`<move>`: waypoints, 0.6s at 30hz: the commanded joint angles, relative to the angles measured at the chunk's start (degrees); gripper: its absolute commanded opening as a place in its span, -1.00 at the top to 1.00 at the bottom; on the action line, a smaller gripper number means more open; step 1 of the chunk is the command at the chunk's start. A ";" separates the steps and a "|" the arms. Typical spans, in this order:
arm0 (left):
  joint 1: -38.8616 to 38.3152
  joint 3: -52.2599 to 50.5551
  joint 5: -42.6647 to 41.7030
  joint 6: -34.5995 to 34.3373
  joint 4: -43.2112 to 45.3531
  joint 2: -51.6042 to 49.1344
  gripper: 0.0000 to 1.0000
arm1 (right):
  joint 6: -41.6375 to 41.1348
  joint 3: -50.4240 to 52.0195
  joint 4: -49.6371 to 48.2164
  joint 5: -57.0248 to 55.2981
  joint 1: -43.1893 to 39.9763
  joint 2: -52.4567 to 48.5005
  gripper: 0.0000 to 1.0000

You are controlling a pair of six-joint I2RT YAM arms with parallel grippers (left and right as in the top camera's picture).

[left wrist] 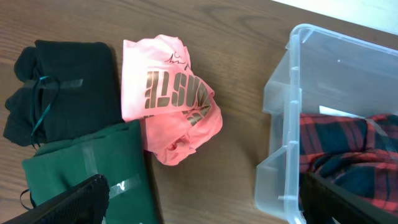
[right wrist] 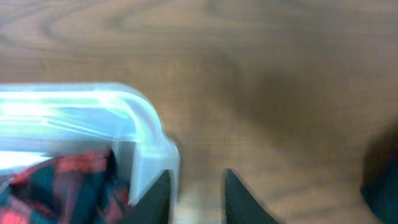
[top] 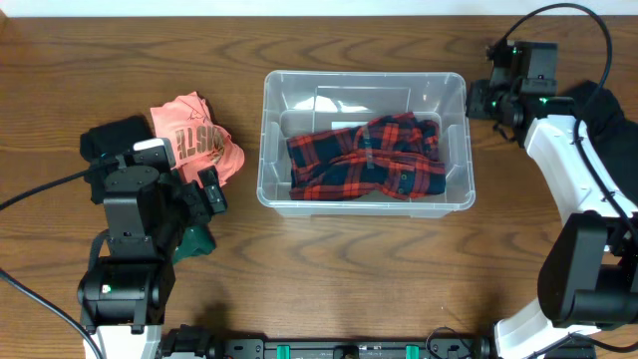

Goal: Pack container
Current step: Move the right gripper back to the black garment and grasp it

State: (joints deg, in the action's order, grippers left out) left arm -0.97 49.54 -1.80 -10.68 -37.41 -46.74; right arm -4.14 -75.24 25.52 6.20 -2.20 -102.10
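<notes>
The clear container stands mid-table with a red plaid shirt inside. It also shows in the left wrist view and the right wrist view. A pink shirt, a black garment and a green garment lie to its left. My left gripper hovers over the green garment, open and empty. My right gripper is open and empty just outside the container's far right corner.
A dark cloth lies at the right table edge under my right arm. The pink shirt and black garment sit close together left of the container.
</notes>
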 commanded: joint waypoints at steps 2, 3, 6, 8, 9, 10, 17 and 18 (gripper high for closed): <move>-0.20 1.38 -0.55 -0.50 -0.33 0.00 -0.96 | -2.12 -0.09 5.38 -21.62 -1.03 3.43 0.02; -0.20 1.38 -0.55 -0.52 -0.35 0.00 -0.96 | -2.21 -0.09 6.88 -28.98 -1.18 4.92 -0.16; -0.20 1.38 -0.55 -0.50 -0.33 0.00 -0.96 | 1.95 -0.09 8.74 -41.75 -2.01 8.22 -0.50; -0.20 1.38 -0.57 -0.52 -0.35 0.00 -0.96 | 7.32 -0.09 9.29 -44.19 -3.17 9.03 -0.53; -0.20 1.38 -0.57 -0.52 -0.37 0.00 -0.96 | 10.60 -0.09 9.81 -44.33 -4.22 8.98 -0.53; -0.20 1.38 -0.57 -0.52 -0.37 0.00 -0.96 | 12.09 -0.07 10.32 -44.28 -4.98 8.74 -0.54; -0.20 1.36 -0.55 -0.52 -1.22 0.00 -0.96 | 15.52 -0.04 16.33 -42.16 -12.39 2.05 -0.60; -0.20 1.33 -0.55 -0.52 -1.42 0.00 -0.96 | 15.80 -0.04 16.68 -41.79 -13.18 0.87 -0.61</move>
State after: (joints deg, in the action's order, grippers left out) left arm -0.97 49.54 -2.22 -10.70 -38.52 -46.74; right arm 8.14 -75.35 41.47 -34.52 -13.58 -97.97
